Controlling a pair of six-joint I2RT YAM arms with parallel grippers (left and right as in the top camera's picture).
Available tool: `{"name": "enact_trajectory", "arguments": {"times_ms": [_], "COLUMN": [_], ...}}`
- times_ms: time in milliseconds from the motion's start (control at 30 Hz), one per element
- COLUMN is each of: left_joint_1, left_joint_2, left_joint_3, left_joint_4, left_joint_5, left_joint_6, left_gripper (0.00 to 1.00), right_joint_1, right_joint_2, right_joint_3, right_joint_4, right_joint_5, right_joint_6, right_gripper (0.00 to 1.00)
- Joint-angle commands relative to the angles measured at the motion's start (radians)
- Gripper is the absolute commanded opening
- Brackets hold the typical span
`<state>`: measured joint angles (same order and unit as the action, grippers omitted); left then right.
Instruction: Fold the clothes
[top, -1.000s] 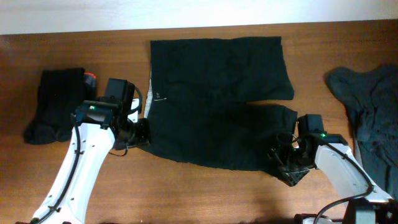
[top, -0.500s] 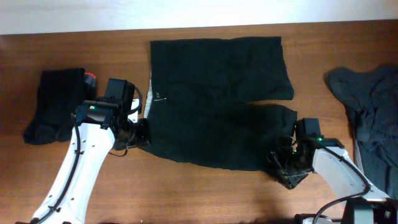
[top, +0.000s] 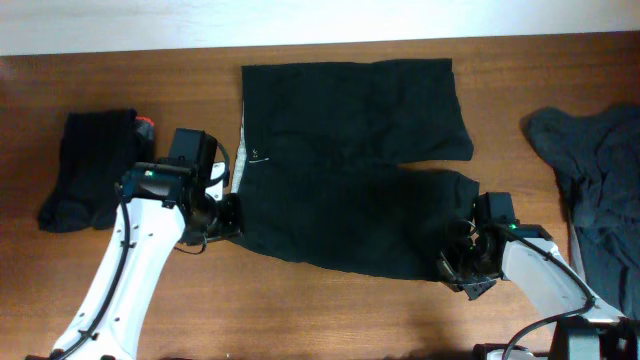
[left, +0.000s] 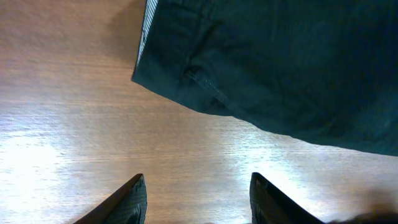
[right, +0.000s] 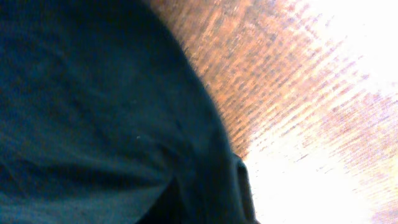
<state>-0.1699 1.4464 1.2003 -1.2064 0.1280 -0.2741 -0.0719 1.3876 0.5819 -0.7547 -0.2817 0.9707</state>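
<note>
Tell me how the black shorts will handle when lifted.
Probably floppy: the shorts lie flat and creased on the table, so they would likely drape. Pushed, the thin cloth would probably bunch rather than slide whole.

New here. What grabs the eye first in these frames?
The wide black fabric shorts lie spread flat in the middle of the brown wooden table, pale waistband strip at the left. The left gripper sits by the waistband's near corner with fingers apart over bare wood; the right gripper is at the near leg's hem. A folded black garment with a red tag lies far left, a crumpled dark grey heap far right.
</note>
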Motion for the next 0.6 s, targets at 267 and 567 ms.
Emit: {"name": "enact_trajectory", "arguments": {"times_ms": [267,567], "left_joint_1": [-0.002,-0.002], "left_joint_2": [-0.009,-0.009], "left_joint_3": [-0.201,-0.359], "left_joint_4": [0.159,0.364], "left_joint_5": [0.037,0.0], "left_joint_6": [-0.199,-0.367], "left_gripper": [0.53,0.64], "right_joint_1": [0.006,0.006], "right_joint_2": [0.007,0.007], "right_joint_3": [-0.008,-0.008], "right_joint_4": [-0.002,0.008], "right_joint_5": [0.031,0.031], "right_joint_6": [0.006,0.003], "right_gripper": [0.04,0.04]}}
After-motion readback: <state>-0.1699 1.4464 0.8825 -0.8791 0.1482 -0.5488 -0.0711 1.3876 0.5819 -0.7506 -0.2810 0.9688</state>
